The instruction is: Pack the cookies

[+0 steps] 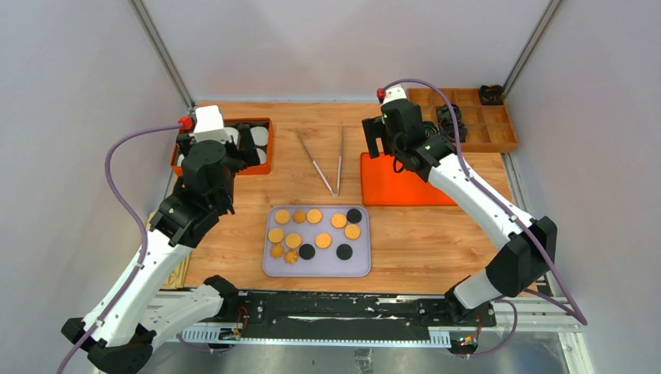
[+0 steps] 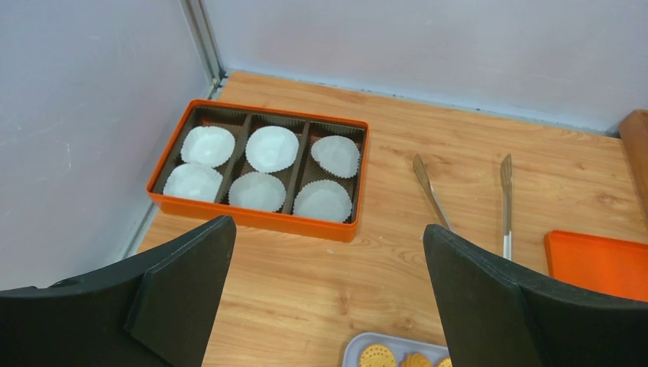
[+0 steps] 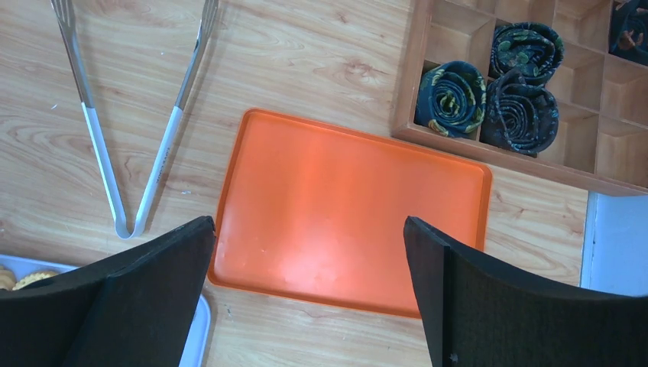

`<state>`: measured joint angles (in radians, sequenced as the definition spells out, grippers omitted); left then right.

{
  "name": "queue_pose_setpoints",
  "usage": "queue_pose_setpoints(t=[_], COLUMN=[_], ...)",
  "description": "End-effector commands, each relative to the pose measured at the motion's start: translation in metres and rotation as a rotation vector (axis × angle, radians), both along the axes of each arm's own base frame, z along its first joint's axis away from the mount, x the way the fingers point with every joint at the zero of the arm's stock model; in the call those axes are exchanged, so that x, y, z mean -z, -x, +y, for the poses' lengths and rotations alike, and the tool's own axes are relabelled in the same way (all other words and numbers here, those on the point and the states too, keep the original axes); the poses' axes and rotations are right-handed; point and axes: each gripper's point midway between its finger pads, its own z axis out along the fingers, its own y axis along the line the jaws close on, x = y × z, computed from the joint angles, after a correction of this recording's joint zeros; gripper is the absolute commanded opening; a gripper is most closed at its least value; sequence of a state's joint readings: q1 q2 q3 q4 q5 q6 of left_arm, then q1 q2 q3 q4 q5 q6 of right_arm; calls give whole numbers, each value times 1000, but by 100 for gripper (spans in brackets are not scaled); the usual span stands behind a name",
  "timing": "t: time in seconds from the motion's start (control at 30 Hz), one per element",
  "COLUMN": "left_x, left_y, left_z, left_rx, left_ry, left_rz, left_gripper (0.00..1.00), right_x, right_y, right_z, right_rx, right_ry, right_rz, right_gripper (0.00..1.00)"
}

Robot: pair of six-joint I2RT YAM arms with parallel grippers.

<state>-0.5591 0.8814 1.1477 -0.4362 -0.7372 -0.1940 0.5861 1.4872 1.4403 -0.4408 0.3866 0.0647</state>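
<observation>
Step in hand: likely the very start; no cookie in any cup yet.
Doing it well: start with a cookie at the tray's edge, come straight down, squeeze softly because thin biscuits probably snap, lift level, then let go over the middle of one cup.
Pale grey flat plastic tray: nearest, in the middle of the wooden counter.
In the tray: all the small round cookies, lying flat in loose rows; mostly golden, three black, two brown flower shapes at the near left.
Left end effector: wide open, holding nothing, up in the air over the orange box.
Right end effector: wide open too, holding nothing, above the far edge of the flat lid.
Thin silver metal tongs: just past the tray, spread in a V, joined end toward the tray; maybe the tool for lifting, so take them near the middle and keep the tips level.
Flat orange plastic lid: right of the tongs, nothing on top.
Orange rectangular box: far left, three lanes inside.
In the box: six white frilly paper cups, two per lane, all bare.
Brown wooden divided box: far right corner.
In that box: dark rolled cloths in a few sections; not for this job.
</observation>
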Motion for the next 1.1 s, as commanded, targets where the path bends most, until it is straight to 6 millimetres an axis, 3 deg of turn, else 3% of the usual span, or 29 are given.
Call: queue_pose_setpoints(t=[0.0, 0.33, 0.5, 0.57, 0.67, 1.07], left_x=[3, 4, 6, 16, 34, 59], left_y=[2, 10, 5, -3, -13, -27], left_z=[4, 27, 24, 21, 31, 28], left_rx=[-20, -147, -121, -70, -72, -45], left_ry=[-11, -41, 28, 100, 165, 171], left_rz=[4, 33, 32, 64, 106, 180], left_gripper=[100, 100, 100, 100, 100, 100], right_x=[-7, -4, 13, 26, 41, 105], right_y=[4, -5, -14, -17, -16, -6], right_z=[4, 5, 38, 54, 77, 153], right_rx=[8, -5, -93, -135, -189, -340], right_ry=[-31, 4, -57, -81, -96, -98], right_rz=[-15, 8, 90, 133, 178, 350], right_gripper=[100, 100, 100, 100, 100, 100])
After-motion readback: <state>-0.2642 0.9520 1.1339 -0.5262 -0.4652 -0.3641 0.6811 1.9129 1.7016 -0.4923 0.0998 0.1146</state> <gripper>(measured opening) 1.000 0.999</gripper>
